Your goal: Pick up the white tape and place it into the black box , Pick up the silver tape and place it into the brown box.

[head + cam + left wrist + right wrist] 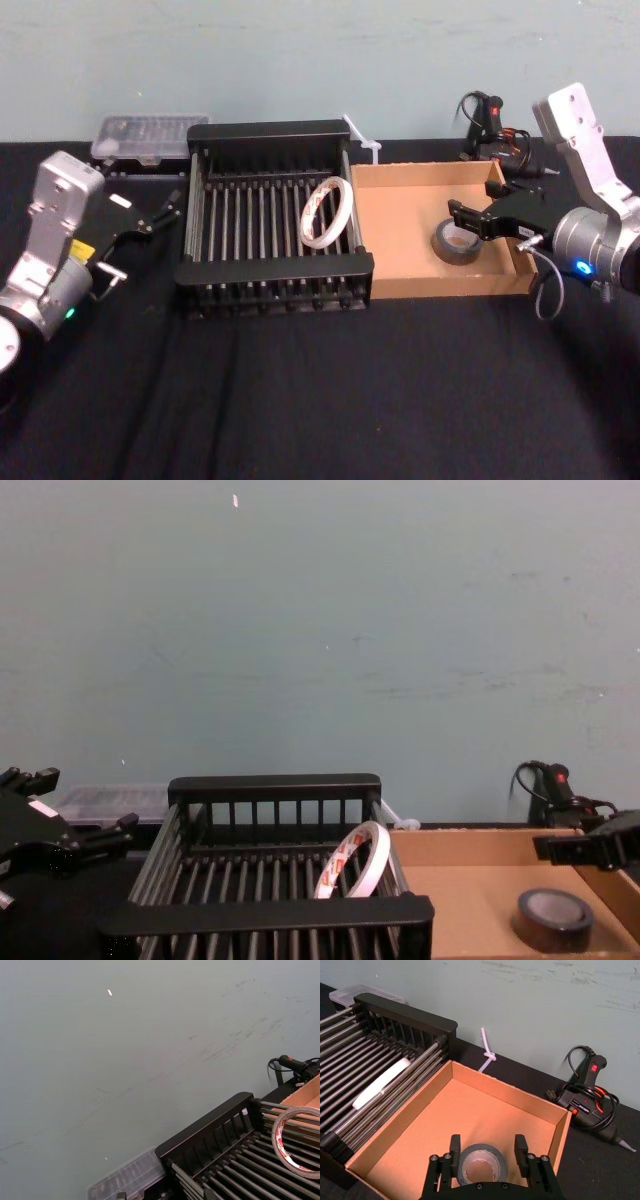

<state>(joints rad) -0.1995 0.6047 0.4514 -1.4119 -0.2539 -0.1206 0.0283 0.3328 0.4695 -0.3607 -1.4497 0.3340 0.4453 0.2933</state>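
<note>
R pincer (489, 1149) released, over grey roll (482, 1163) in cardboard tray (470, 1115) | white ring (326, 212) in crate (270, 270) | L pincer (150, 212) open, parked left | next: lift R clear.

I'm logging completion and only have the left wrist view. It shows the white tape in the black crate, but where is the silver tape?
Observer: The silver tape lies flat on the floor of the brown box, near its right wall.
Operator: Is it gripped?
Observer: No. The right tool hovers above it, open and not touching.
Operator: And the other arm?
Observer: The left tool is open, off to the left of the black crate.
</note>
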